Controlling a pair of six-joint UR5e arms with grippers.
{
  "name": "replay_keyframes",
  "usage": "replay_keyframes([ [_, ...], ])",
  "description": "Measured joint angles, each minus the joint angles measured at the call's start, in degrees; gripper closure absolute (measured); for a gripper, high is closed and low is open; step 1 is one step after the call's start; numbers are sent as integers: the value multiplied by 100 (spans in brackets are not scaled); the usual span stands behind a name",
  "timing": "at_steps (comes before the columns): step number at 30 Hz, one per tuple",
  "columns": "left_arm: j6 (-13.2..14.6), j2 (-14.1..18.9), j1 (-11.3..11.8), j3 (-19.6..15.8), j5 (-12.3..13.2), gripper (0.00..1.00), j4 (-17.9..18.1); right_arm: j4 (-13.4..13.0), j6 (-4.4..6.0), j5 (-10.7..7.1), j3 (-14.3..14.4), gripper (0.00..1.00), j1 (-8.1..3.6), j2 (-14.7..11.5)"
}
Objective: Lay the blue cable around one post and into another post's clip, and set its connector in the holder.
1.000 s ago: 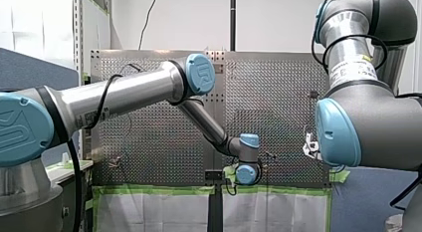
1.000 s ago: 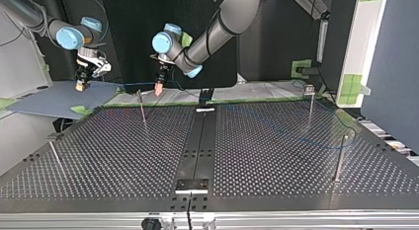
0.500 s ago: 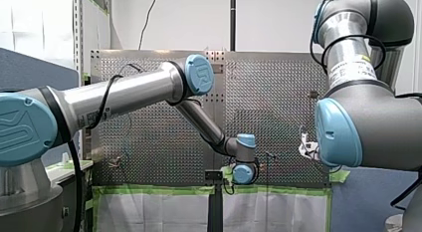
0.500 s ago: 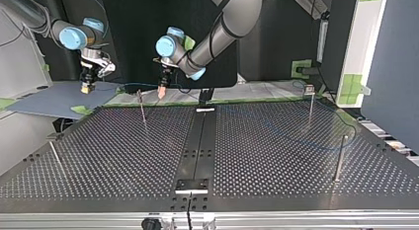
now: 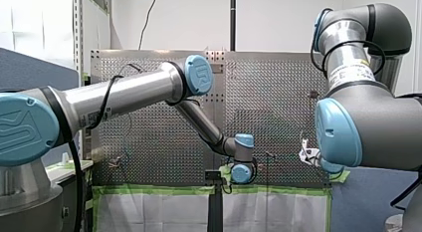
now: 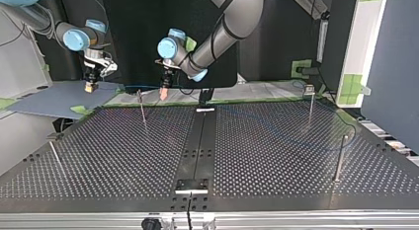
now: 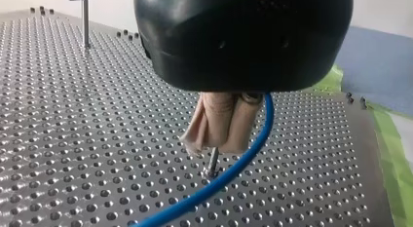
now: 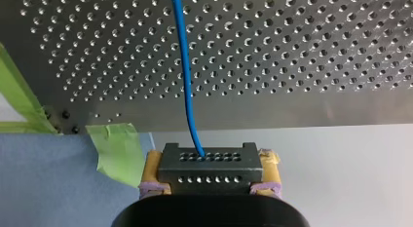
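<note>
Pinching the connector (image 8: 209, 161) and the blue cable (image 7: 229, 176), my right gripper (image 6: 90, 87) and my left gripper (image 7: 219, 139) slid right in the top view, likely starting the wrap around the post (image 6: 142, 109).

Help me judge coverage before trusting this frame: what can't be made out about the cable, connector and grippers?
- Left wrist view: the black body of the left gripper hides where the blue cable meets its pads.
- Front view: the right gripper and connector sit mostly hidden behind my right arm.
- Top view: the blue cable is too thin and faint to trace across the table; the clips on the posts are too small to read.
</note>
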Motion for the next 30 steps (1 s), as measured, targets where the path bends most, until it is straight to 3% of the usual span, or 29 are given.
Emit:
replay_keyframes([
  [13,11,-6,166,-2,-82,97,70,82,132,-60,-98,100,-80,5],
  [30,4,-16,328,7,242,97,156,229,4,-113,-167,100,-104,13],
])
